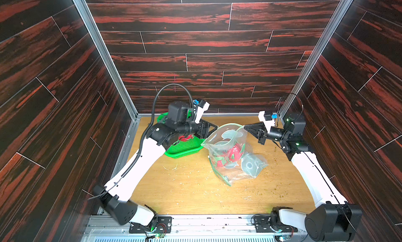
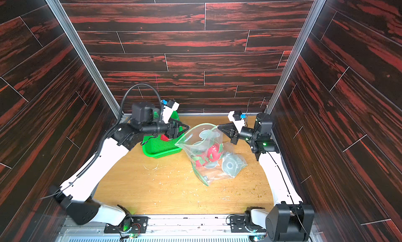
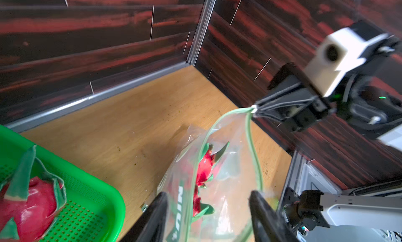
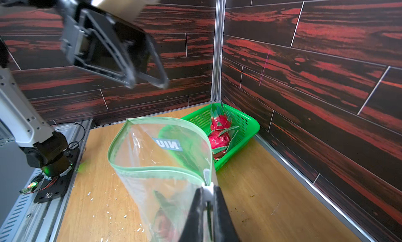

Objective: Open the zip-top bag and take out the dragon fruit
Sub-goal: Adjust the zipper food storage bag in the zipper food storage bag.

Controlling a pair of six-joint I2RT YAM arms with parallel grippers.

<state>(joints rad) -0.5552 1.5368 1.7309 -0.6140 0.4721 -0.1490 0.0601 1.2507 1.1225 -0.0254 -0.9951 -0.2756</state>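
right wrist view: right hand (image 4: 207, 188) pinches the rim of the limp zip-top bag (image 4: 152, 156); left hand (image 4: 148, 84) spread. dragon fruit (image 3: 204, 167) looks firm; grip its middle.

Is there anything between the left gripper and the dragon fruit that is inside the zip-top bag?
Nothing solid shows. The right gripper pinches a corner of the zip-top bag, so its mouth gapes; the open left gripper hangs near that mouth. Only the bag's green rim might catch a finger before the dragon fruit.
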